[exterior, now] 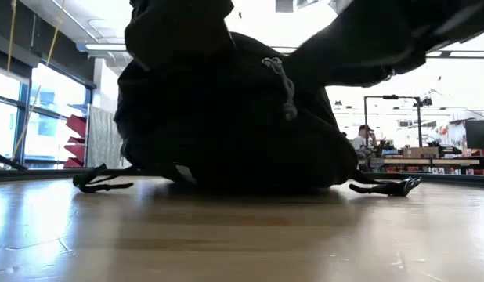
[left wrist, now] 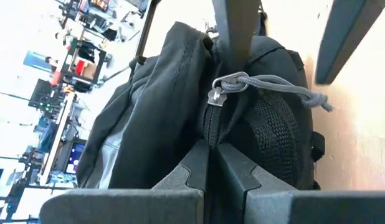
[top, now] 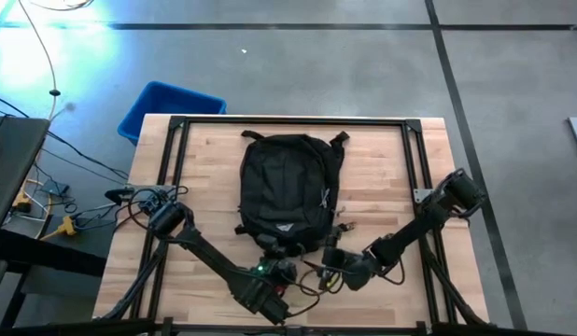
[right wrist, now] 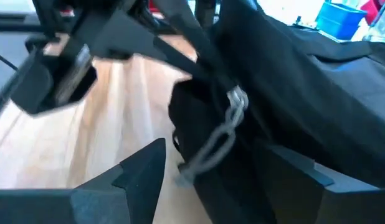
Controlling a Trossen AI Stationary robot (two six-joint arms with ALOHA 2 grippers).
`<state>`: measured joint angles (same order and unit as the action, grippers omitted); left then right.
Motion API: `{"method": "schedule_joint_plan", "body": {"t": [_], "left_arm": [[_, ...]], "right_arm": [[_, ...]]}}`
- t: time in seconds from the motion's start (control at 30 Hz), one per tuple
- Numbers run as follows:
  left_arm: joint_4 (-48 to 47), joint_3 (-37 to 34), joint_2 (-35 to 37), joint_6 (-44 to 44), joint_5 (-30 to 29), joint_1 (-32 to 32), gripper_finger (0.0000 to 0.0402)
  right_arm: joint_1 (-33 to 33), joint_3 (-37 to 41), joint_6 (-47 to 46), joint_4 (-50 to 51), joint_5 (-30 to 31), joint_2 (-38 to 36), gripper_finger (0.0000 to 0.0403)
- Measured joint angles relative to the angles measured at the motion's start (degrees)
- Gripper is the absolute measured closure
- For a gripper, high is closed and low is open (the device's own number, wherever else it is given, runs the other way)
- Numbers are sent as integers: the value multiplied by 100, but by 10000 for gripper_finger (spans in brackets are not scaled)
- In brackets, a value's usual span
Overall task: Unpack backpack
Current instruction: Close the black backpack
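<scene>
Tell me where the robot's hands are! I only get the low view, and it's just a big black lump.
Observer: That lump is the backpack, lying flat on the table. From above, the left gripper and the right gripper both sit at its end nearest the arms' bases.
Operator: Is one of them pinching something?
Observer: The left gripper is shut, with its tips at the zipper seam just below the grey pull cord. I can't tell if fabric is caught. The right gripper is open.
</scene>
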<state>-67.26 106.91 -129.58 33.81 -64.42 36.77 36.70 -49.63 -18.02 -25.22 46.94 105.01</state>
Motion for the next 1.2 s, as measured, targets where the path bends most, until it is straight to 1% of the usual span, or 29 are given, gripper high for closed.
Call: {"method": "schedule_joint_plan", "body": {"t": [0.1,0.2,0.3,0.43,0.47,0.63,0.9,1.03,1.2], "left_arm": [[141,0,0,-145,-2,0,401],[350,-2,0,-383,-31,0,401],[465,-2,0,-562,-45,0,401],[493,-4,0,-646,5,30,402],[503,-4,0,-740,42,43,401],[518,-4,0,-1097,257,158,401],[449,-4,0,-1198,463,361,401],[439,-4,0,-1197,671,398,401],[413,-4,0,-1183,786,397,401]], "right_arm": [[-143,0,-7,-76,-297,0,202],[-238,0,1,-75,-411,0,238],[-288,0,42,-54,-418,0,287],[-294,-2,162,165,-415,-4,372],[-294,-4,185,252,-426,-7,386],[-292,-26,174,687,-519,-34,400],[-340,-37,-148,1438,-1093,-87,403],[-396,-33,-426,1912,-1098,-85,402],[-432,-29,-544,2010,-1117,-81,402]]}}
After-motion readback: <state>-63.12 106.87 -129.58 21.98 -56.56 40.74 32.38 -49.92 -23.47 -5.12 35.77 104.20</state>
